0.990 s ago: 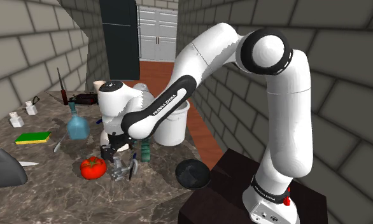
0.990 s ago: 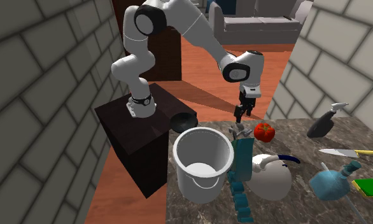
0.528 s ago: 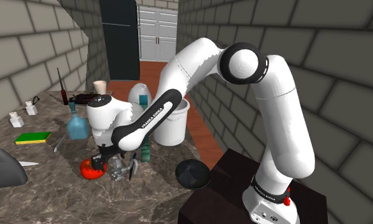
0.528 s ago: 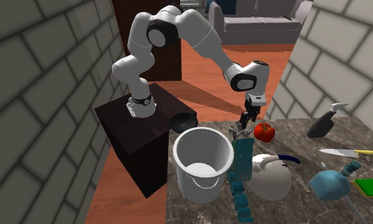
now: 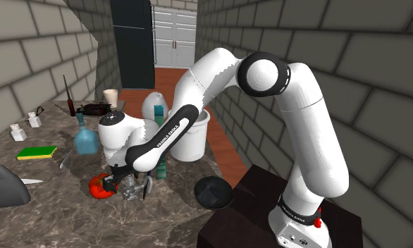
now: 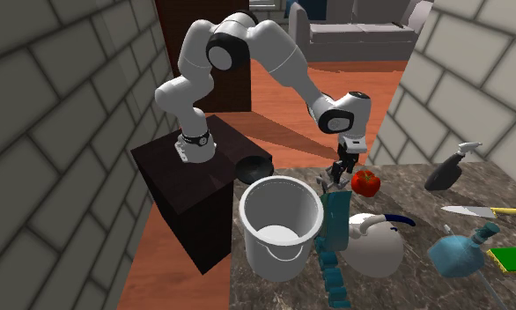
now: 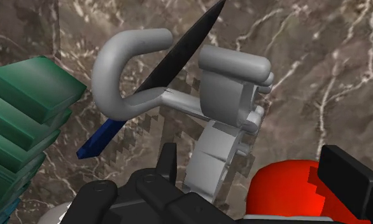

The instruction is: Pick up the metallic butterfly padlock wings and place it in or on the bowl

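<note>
The grey metal padlock (image 7: 226, 95), with a curved shackle (image 7: 121, 63), lies on the marble counter beside a red tomato (image 7: 287, 191). My black gripper (image 7: 255, 175) hangs open just above them; the padlock's lower end and the tomato lie between its fingers (image 7: 168, 167), untouched. In the shoulder view the gripper (image 5: 119, 180) is low over the padlock (image 5: 137, 187), next to the tomato (image 5: 98, 187). The black bowl (image 5: 213, 192) sits near the counter's edge by the stand. Seen from the second exterior view, the gripper (image 6: 337, 173) stands over the padlock (image 6: 328, 183), and the bowl (image 6: 254, 167) lies to that view's left.
A white bucket (image 5: 191, 134) and a teal stack (image 5: 160, 165) stand close behind the padlock. A blue bottle (image 5: 84, 139), a green sponge (image 5: 36, 151) and a grey jug (image 5: 4, 187) lie toward the shoulder view's left. A knife (image 6: 481, 210) and a white kettle (image 6: 375, 242) rest farther along the counter.
The arm has swung down and toward the shoulder view's left, bringing the hand low over the padlock and tomato. The fingers stayed apart; nothing on the counter moved.
</note>
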`<state>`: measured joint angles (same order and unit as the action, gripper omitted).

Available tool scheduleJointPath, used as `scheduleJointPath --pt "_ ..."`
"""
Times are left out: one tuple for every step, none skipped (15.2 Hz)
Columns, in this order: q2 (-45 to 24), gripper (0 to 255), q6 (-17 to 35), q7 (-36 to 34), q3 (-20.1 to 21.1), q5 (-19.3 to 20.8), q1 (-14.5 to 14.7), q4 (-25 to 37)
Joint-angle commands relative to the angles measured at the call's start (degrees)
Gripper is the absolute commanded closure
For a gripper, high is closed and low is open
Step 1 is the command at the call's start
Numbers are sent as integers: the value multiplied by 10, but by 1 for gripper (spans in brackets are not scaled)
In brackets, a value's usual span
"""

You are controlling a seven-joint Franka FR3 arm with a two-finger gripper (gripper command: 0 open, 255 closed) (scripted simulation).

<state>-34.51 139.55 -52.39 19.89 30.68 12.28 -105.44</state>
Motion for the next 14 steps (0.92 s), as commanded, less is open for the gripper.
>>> scheduleJointPath --pt "0 0 0 0 0 0 0 0" --pt "0 0 0 0 0 0 0 0" --pt "0 0 0 0 0 0 0 0" --pt "0 255 0 0 0 0 0 0" --pt "0 255 0 0 0 0 0 0" --pt "0 255 0 0 0 0 0 0" --pt "0 255 0 0 0 0 0 0" --pt "0 255 0 0 0 0 0 0" --pt "0 255 0 0 0 0 0 0" --pt "-1 255 0 0 0 0 0 1" --pt "-1 255 0 0 0 0 0 1" --pt "-1 255 0 0 0 0 0 1" --pt "0 255 0 0 0 0 0 0" --pt "5 255 -4 3 2 -3 -2 -1"
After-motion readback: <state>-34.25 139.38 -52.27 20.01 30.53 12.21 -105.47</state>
